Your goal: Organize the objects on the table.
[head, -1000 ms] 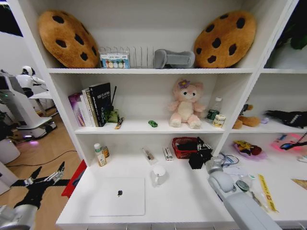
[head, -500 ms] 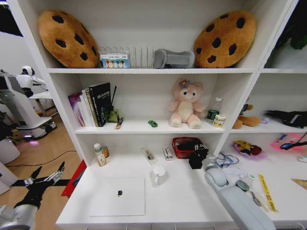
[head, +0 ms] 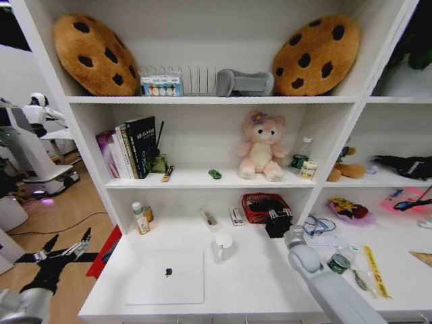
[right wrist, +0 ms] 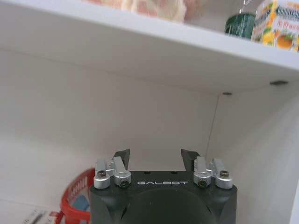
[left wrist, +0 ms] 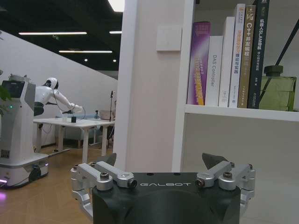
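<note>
The closed silver laptop [head: 165,277] lies flat at the front left of the white table [head: 253,273]. A white mug [head: 223,246] stands just right of it. On the shelf above sit a tiny green toy [head: 214,174] and a dark pen [head: 167,173]. My right gripper [head: 277,223] hovers at the back of the table just in front of a red basket [head: 263,205]; in the right wrist view the gripper [right wrist: 155,158] is open and holds nothing, with the basket [right wrist: 77,200] beside it. My left gripper [head: 65,252] hangs open over the floor, left of the table.
A small bottle [head: 140,217] and small boxes [head: 236,216] stand near the back wall. Cables, a green-labelled bottle [head: 337,262] and a yellow ruler [head: 375,271] clutter the right side. Books [left wrist: 224,60] fill the left of the shelf. Another robot [left wrist: 21,121] stands in the room.
My right arm has swung a little to the left, uncovering the green-labelled bottle, and its gripper stays near the red basket. The left arm has not moved.
</note>
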You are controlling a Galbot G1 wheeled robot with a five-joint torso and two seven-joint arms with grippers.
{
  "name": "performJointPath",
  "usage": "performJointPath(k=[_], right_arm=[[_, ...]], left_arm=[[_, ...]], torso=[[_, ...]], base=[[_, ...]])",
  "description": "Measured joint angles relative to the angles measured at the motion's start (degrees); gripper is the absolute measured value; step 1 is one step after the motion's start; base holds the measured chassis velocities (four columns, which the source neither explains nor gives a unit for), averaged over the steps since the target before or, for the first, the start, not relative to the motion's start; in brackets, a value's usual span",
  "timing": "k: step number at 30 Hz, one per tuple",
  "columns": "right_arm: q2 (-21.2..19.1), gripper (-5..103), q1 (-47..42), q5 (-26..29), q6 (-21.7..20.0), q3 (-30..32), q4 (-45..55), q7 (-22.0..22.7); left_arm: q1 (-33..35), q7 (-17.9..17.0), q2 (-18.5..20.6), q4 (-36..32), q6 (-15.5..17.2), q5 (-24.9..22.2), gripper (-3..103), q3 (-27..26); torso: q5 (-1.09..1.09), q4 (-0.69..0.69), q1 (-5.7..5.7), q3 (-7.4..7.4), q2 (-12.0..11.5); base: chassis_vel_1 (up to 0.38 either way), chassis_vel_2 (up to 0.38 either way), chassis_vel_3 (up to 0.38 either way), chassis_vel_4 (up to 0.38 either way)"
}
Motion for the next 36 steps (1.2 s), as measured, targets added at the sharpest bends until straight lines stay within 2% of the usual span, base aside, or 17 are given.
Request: performJointPath(k=[3,4,5,8,9,17,20,22,25,26,28,34,36], right_arm=[[-0.1,77,-4.2,0.5,-1.3,1.3,6.3,1.1],[-0.1,77,-4.2,0.5,-1.3,1.3,6.3,1.1],[0.0,83,-6.1,0.6,-1.7,1.7,8.1,1.3],[0.4,88,-10.6,0.5,-2.7,3.0,11.6,1.8],[0.9,98,-14.4,0.0,-3.3,4.2,14.0,2.1],[3.5,100,-27.4,-1.8,-3.5,9.6,20.4,1.9],[4.5,100,-30.8,-0.2,-4.0,12.2,20.7,1.6],[4.5,100,-31.9,1.4,-4.3,13.4,20.4,1.2],[2.9,100,-34.7,9.3,-7.8,18.3,18.5,-1.1],[2.9,100,-34.7,9.3,-7.8,18.3,18.5,-1.1],[1.2,100,-35.1,13.1,-9.9,19.8,17.0,-2.7],[-1.7,100,-34.4,17.0,-12.4,19.9,14.7,-5.7],[-3.3,100,-33.3,22.0,-14.2,20.0,13.8,-6.6]], left_arm=[[0.0,0.0,0.0,0.0,0.0,0.0,100,0.0],[0.0,0.0,0.0,0.0,0.0,0.0,100,0.0],[0.0,0.0,0.0,0.0,0.0,0.0,100,0.0],[0.0,0.0,0.0,0.0,0.0,0.0,100,0.0],[0.0,0.0,0.0,0.0,0.0,0.0,100,0.0],[0.0,0.0,0.0,0.0,0.0,0.0,100,0.0],[0.0,0.0,0.0,0.0,0.0,0.0,100,0.0],[0.0,0.0,0.0,0.0,0.0,0.0,100,0.0],[0.0,0.0,0.0,0.0,0.0,0.0,100,0.0],[0.0,0.0,0.0,0.0,0.0,0.0,100,0.0],[0.0,0.0,0.0,0.0,0.0,0.0,100,0.0],[0.0,0.0,0.0,0.0,0.0,0.0,100,0.0],[0.0,0.0,0.0,0.0,0.0,0.0,100,0.0]], torso=[[0.01,0.0,0.0,0.0,0.0],[0.01,0.0,0.0,0.0,0.0],[0.0,0.01,0.0,0.0,0.0],[0.02,0.0,0.0,0.0,0.0],[0.01,-0.01,0.0,0.0,0.0],[0.0,-0.01,0.0,-0.01,0.0],[0.02,-0.01,0.0,-0.01,0.0],[0.02,-0.01,-0.01,-0.01,0.0],[0.02,-0.01,0.0,0.0,0.0],[0.02,-0.01,0.0,0.0,0.0],[0.02,-0.01,-0.01,0.0,0.0],[0.02,0.0,0.0,0.0,0.0],[0.03,0.0,0.0,0.0,0.0]], base=[[0.0,0.0,0.0,0.0],[0.0,0.0,0.0,0.0],[0.0,0.0,0.0,0.0],[0.0,0.0,0.0,0.0],[0.0,0.0,0.0,0.0],[0.0,0.0,0.0,0.0],[0.0,0.0,0.0,0.0],[0.0,0.0,0.0,0.0],[0.0,0.0,0.0,0.0],[0.0,0.0,0.0,0.0],[0.0,0.0,0.0,0.0],[0.0,0.0,0.0,0.0],[0.0,0.0,0.0,0.0]])
